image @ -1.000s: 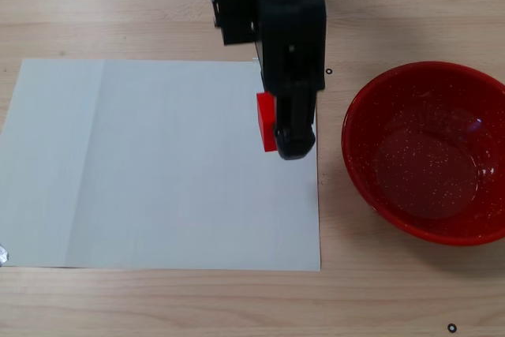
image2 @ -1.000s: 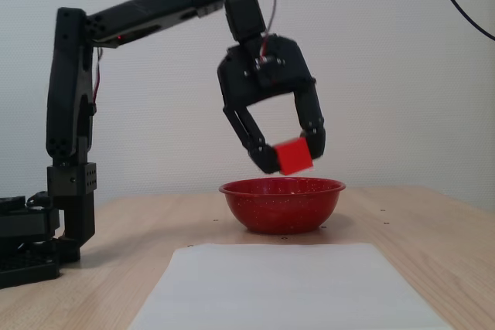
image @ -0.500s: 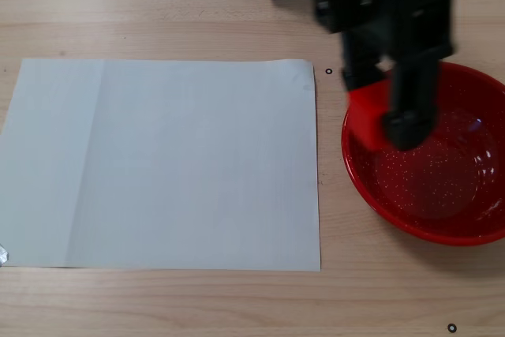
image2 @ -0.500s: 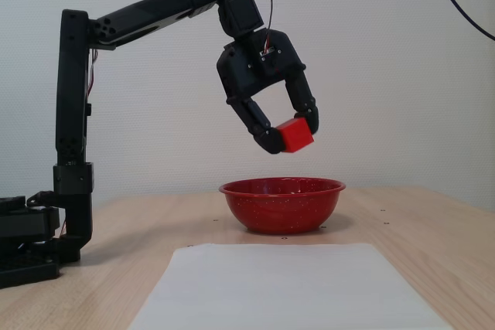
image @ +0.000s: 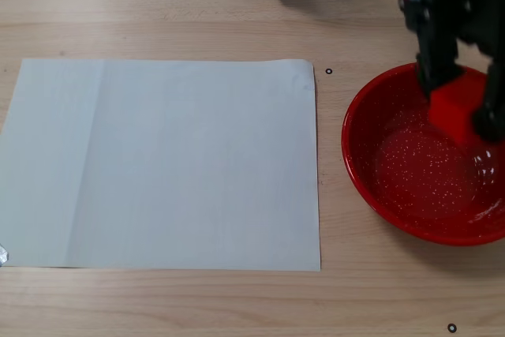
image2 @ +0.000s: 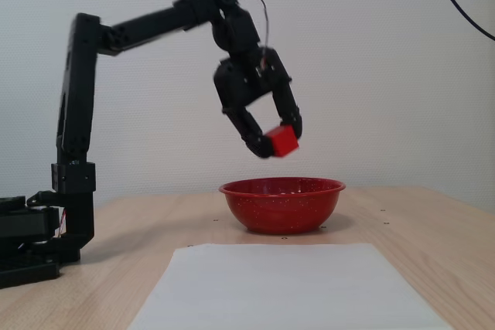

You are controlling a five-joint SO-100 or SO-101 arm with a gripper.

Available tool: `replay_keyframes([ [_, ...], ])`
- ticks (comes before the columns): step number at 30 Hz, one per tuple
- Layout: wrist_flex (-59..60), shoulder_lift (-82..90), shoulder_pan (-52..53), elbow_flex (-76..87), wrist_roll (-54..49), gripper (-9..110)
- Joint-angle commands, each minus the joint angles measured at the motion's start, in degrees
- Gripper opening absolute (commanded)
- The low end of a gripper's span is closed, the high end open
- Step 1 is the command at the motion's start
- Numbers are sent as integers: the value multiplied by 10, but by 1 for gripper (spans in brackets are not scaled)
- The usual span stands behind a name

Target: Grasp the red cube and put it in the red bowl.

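Claw (image2: 278, 143) clamped on red cube (image2: 284, 141), one finger on each side, cube tilted. Side fixed view: cube held in air, well above rim of red bowl (image2: 281, 203), not touching it. Top fixed view: claw (image: 465, 106) and cube (image: 455, 108) over far part of bowl (image: 359, 171), toward right edge of picture. Bowl rests on wooden counter (image: 158, 5), right of white paper sheet (image: 166, 163), just apart from sheet's edge. Arm base (image2: 31, 241) at left in side fixed view.
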Motion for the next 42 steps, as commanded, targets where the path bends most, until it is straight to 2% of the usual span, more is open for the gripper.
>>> replay_keyframes([
  [1,-26,18,11,-77,-11,0],
  [9,-25,-31,25,-95,-18,16],
  [17,-13,-30,33,-109,-25,17],
  [28,-3,-22,24,-108,-30,25],
  [33,0,-10,17,-108,-24,21],
  [42,18,47,0,-86,-19,1],
])
